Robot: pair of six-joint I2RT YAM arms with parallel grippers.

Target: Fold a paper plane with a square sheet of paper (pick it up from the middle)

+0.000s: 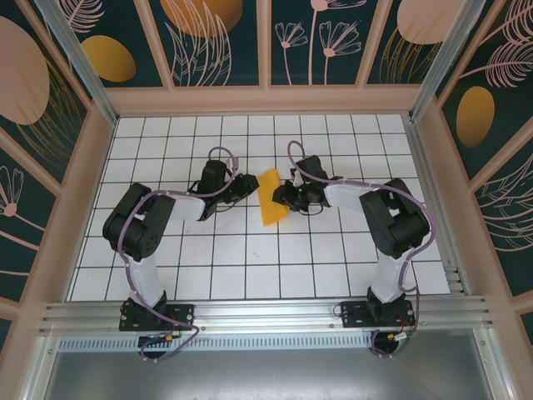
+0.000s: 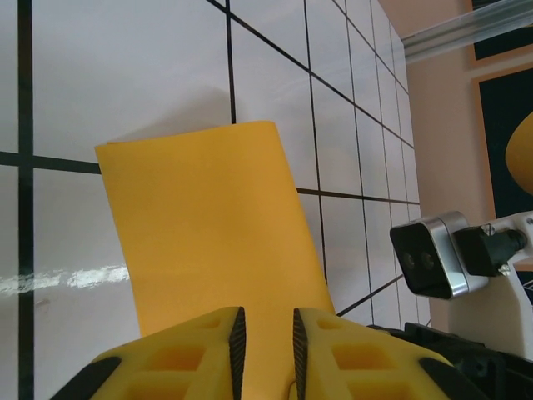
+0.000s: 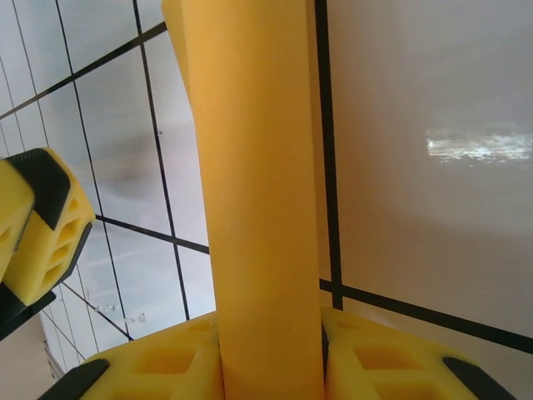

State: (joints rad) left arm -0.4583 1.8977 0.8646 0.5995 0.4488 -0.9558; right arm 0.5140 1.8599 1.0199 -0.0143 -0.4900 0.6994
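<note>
Your sheet of paper point(image 1: 271, 200) is plain orange-yellow and reads as a tall, narrow panel rather than a full square. It sits near the middle of the white gridded counter point(image 1: 250, 258), between the two arms.

From the left wrist, the paper point(image 2: 208, 233) spreads as a smooth panel with a softly rounded far edge, casting a shadow on the tiles behind it. From the right wrist, it point(image 3: 258, 208) runs away as a long, narrow, smooth band.

Your right end effector point(image 1: 283, 198) is clamped on the paper, whose near end fills the gap between its yellow fingers point(image 3: 271, 333).

Your left end effector point(image 1: 250, 185) stands narrow, with paper showing in the slim gap point(image 2: 266, 321). You cannot tell whether its pads actually pinch the sheet.
</note>
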